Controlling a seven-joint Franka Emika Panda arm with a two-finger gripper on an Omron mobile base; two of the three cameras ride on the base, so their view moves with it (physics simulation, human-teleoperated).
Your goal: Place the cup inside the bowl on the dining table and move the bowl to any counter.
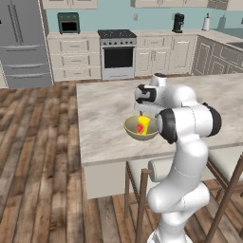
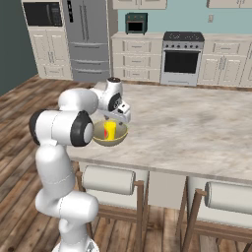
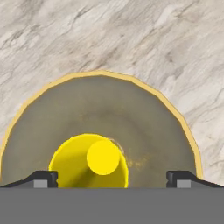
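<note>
Gripper [image 3: 112, 177] of mine hangs spread over cup [image 3: 89, 161] in bowl [image 3: 144, 113]; grabbing the rim carelessly could tip it off the bench [image 3: 131, 39].

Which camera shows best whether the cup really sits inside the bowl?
The hand view: it looks straight down on the cup standing upright within the bowl rim. Both base views show it from the side, small, its yellow top and red patch rising above the rim beside the arm.

The beige marble-look desk [image 1: 104, 109] carries one thing directly: the olive-tan bowl [image 1: 134, 130], resting near its front edge toward the left corner.
</note>
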